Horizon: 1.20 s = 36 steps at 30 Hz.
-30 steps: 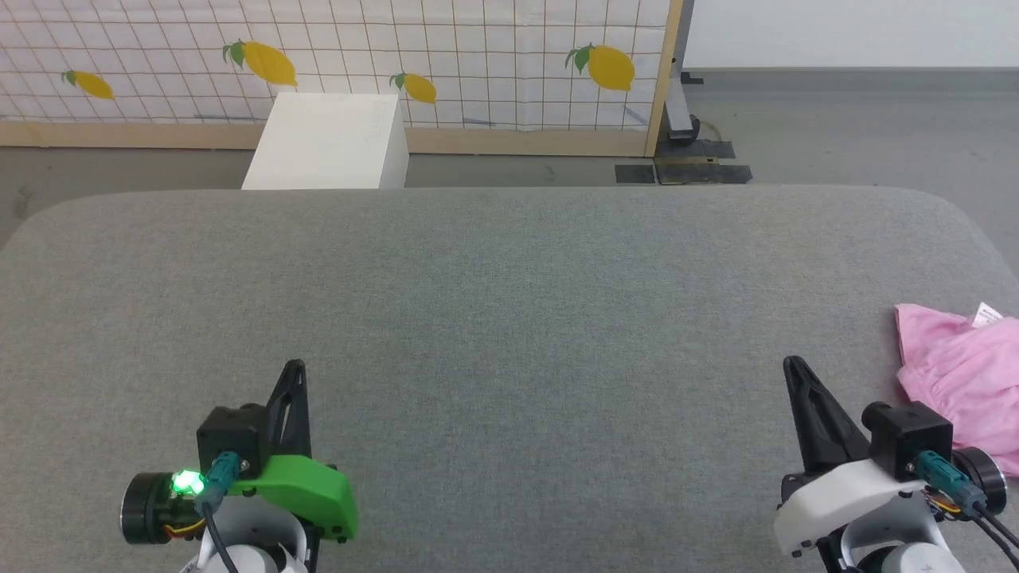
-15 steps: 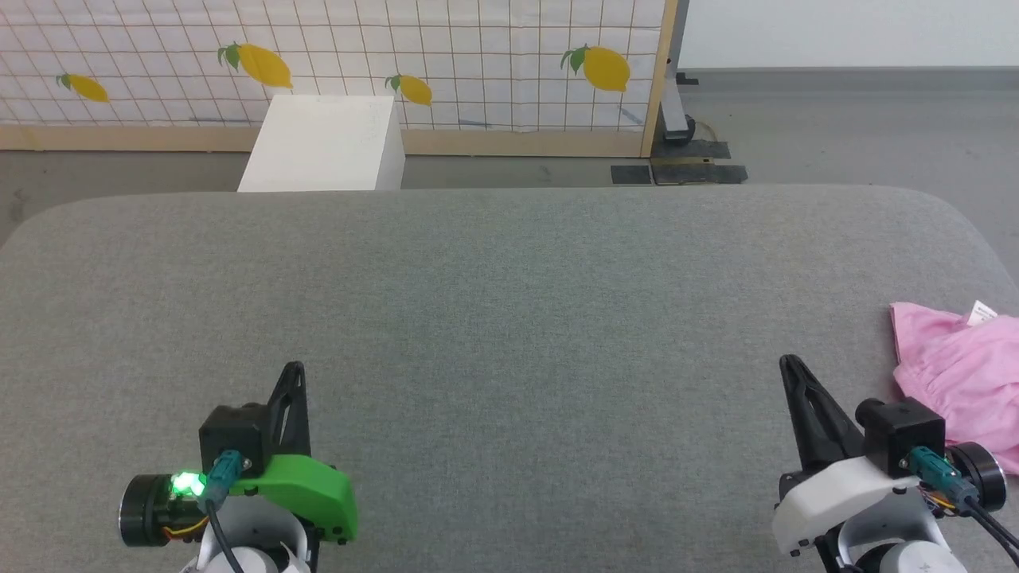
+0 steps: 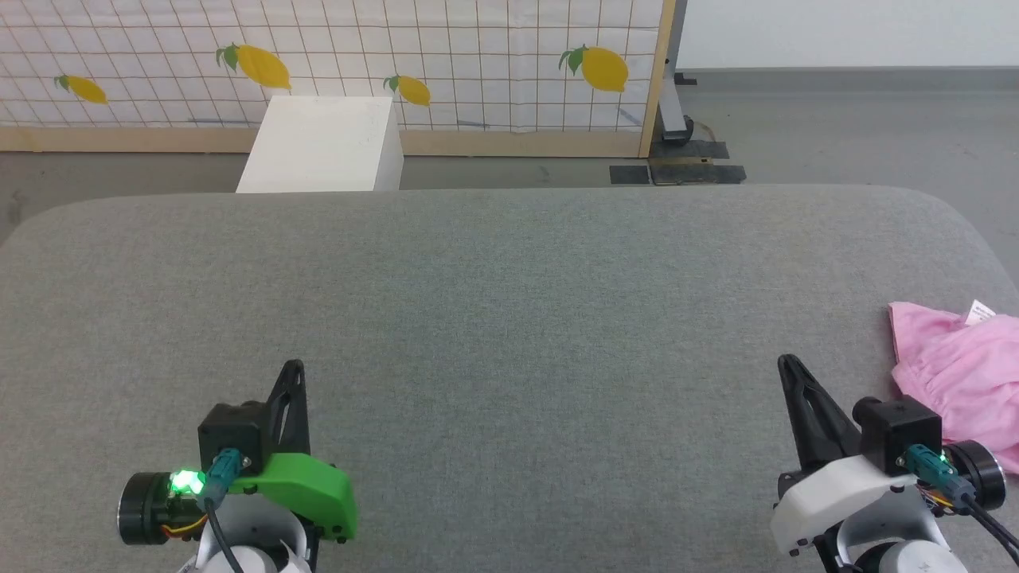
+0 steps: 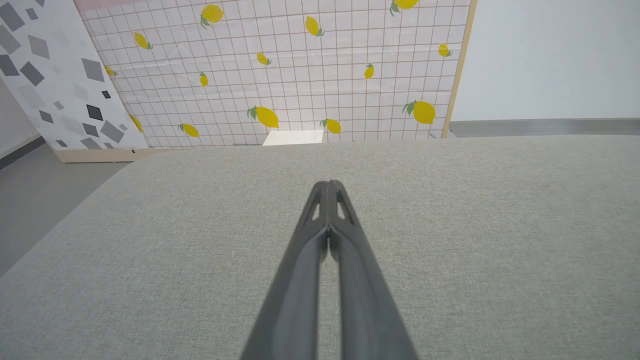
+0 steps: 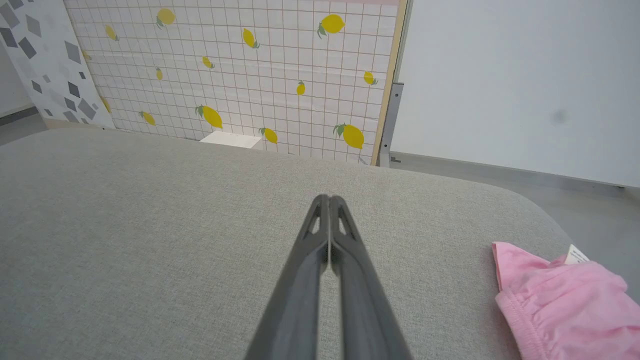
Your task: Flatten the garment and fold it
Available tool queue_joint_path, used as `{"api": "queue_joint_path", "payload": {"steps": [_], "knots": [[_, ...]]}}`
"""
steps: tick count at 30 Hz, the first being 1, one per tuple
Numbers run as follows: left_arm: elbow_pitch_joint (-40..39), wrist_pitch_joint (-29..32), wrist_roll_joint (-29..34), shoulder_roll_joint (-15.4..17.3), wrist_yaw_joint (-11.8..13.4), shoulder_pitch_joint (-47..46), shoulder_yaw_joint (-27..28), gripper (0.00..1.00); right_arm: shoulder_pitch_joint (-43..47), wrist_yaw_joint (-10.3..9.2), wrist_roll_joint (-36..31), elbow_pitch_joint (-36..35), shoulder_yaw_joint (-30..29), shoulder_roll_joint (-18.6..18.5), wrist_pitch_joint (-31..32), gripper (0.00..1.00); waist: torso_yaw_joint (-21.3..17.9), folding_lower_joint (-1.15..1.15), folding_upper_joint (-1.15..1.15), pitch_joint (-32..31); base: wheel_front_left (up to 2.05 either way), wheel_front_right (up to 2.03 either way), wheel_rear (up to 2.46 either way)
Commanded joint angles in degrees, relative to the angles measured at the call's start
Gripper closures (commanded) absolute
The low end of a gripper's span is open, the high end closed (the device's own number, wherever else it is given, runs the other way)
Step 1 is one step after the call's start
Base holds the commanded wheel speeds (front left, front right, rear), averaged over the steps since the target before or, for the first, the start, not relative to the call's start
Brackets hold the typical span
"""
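The garment point(image 3: 967, 366), a wrinkled light pink cloth with a small white label, lies bunched at the right edge of the grey padded table point(image 3: 509, 318). In the right wrist view the garment point(image 5: 565, 305) sits at the lower right with its gathered band edge facing my fingers. My right gripper point(image 3: 784, 364) is shut and empty, just left of the cloth and apart from it. My left gripper point(image 3: 293, 368) is shut and empty over bare table at the lower left. Both fingertip pairs touch in the wrist views, left gripper point(image 4: 328, 184) and right gripper point(image 5: 325, 198).
A white box point(image 3: 322, 143) stands on the floor beyond the table's far edge. Behind it is a lemon-patterned grid panel point(image 3: 446, 48) in a wooden frame. A metal stand foot point(image 3: 681, 127) rests on the grey floor at the back right.
The head view has shifted slightly, so the scene slid a little left. Neither gripper nor the garment has visibly moved on the table.
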Motion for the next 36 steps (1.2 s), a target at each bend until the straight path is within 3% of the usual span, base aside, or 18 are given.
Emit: {"api": "queue_joint_path", "payload": {"steps": [1, 36], "knots": [[-0.2, 0.1, 0.7, -0.3, -0.1, 0.6, 0.2, 1.00, -0.9, -0.08, -0.4, -0.3, 0.1, 0.0, 0.0, 1.00, 0.0, 0.00, 0.42, 0.0, 0.00, 0.00, 0.00], [-0.2, 0.1, 0.7, -0.3, -0.1, 0.6, 0.2, 1.00, -0.9, -0.08, -0.4, -0.3, 0.1, 0.0, 0.0, 1.00, 0.0, 0.00, 0.42, 0.0, 0.00, 0.00, 0.00]]}}
